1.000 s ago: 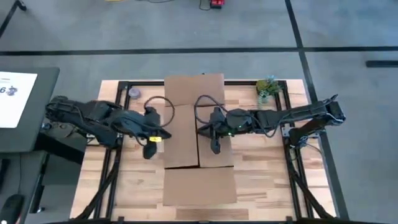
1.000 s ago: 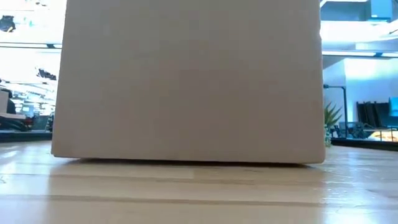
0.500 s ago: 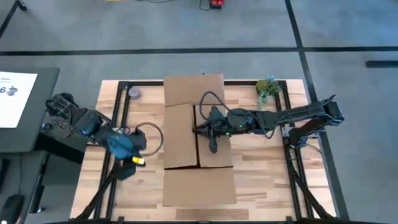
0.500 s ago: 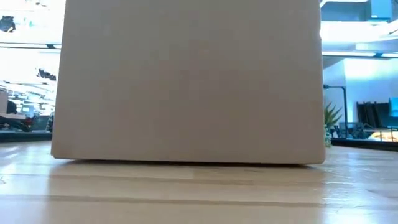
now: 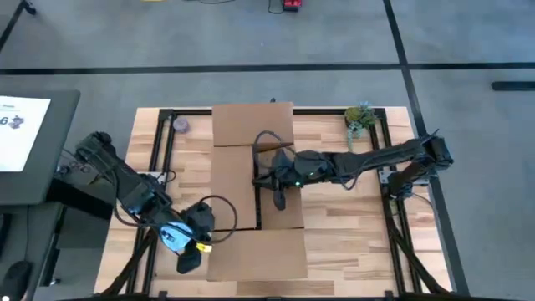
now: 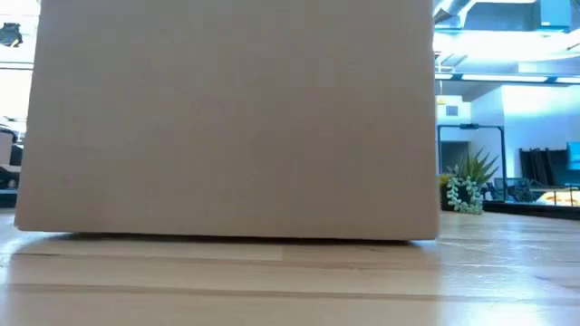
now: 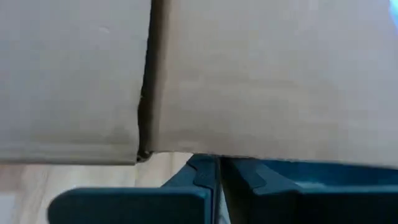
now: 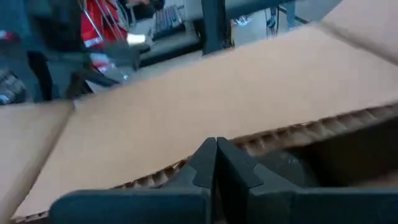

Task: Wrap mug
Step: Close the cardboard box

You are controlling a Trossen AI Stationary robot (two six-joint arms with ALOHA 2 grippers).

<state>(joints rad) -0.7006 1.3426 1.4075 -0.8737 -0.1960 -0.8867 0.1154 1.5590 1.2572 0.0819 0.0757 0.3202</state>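
My right gripper (image 5: pixel 278 201), fingers pressed together, rests on the cardboard box (image 5: pixel 251 159) at frame centre; my left gripper (image 5: pixel 189 258), likewise closed, sits lower left. No mug shows. Pushing harder could skid the box sideways.

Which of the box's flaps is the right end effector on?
The right-hand top flap of the cardboard box. The right end effector, fingers shut, sits on its edge by the centre seam; the left end effector is by the box's near-left corner.

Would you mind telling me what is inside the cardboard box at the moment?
The cardboard box has its flaps nearly shut; only a dark gap shows beside the right gripper. Any contents are hidden, so no mug is visible.
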